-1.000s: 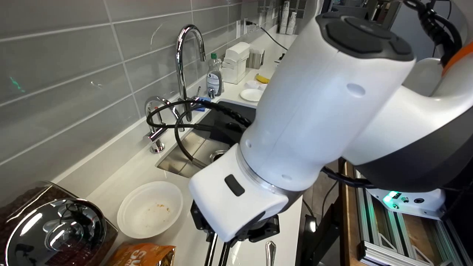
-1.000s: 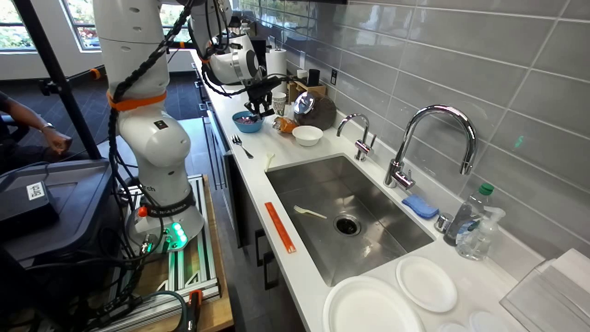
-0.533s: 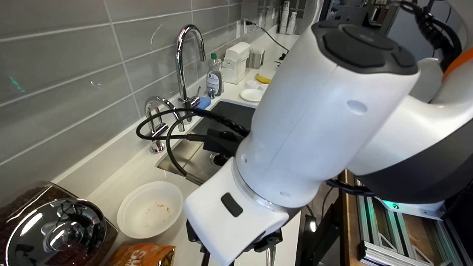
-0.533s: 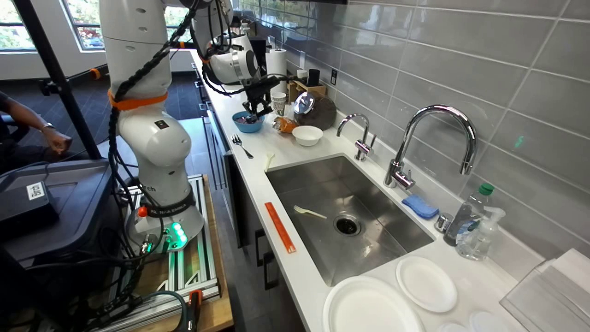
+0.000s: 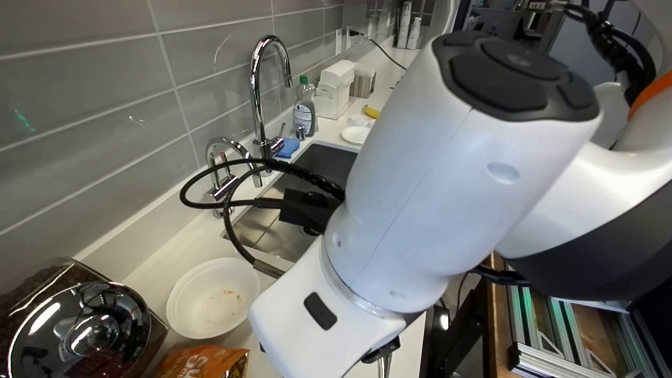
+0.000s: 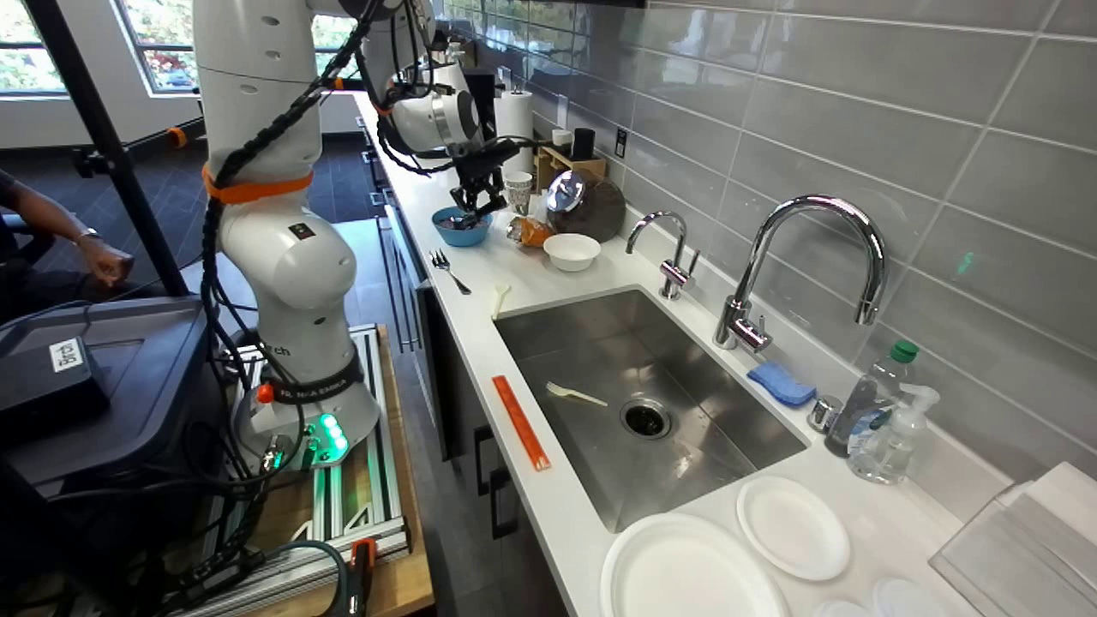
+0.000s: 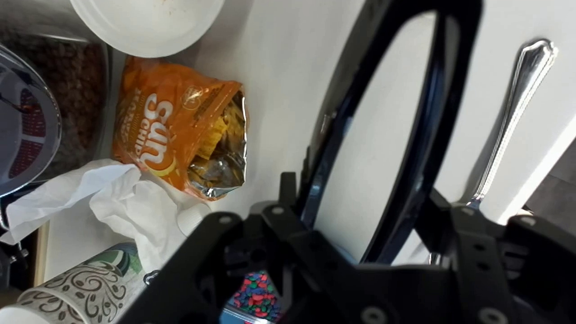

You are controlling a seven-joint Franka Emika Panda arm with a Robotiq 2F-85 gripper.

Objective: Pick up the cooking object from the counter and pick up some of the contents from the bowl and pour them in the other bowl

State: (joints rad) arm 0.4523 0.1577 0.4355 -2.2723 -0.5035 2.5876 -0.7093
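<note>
A black utensil (image 7: 414,175) has two long arms joined at the top. In the wrist view, my gripper (image 7: 363,191) is part open around it, a finger against each outer side. In an exterior view, my gripper (image 6: 480,206) is over the blue bowl (image 6: 463,240); the utensil's lower end is too small to make out there. The contents are small red, green and blue pieces (image 7: 258,297) in the blue bowl (image 7: 238,316), partly hidden behind the gripper. The other bowl is white (image 5: 197,304), holds a few orange crumbs, and also shows here (image 6: 566,257). The counter (image 6: 471,330) is off-white.
An open orange snack bag (image 7: 166,117) lies beside the white bowl, with a jar with a chrome lid (image 5: 79,336) behind it. A metal fork (image 7: 508,121) lies near the counter edge. A paper cup (image 6: 518,190) stands behind the blue bowl. The steel sink (image 6: 548,360) has faucets.
In an exterior view the arm has moved down and left, hiding the gripper and the utensil's rods. In the opposite view the gripper is still over the blue bowl. The utensil stays held.
</note>
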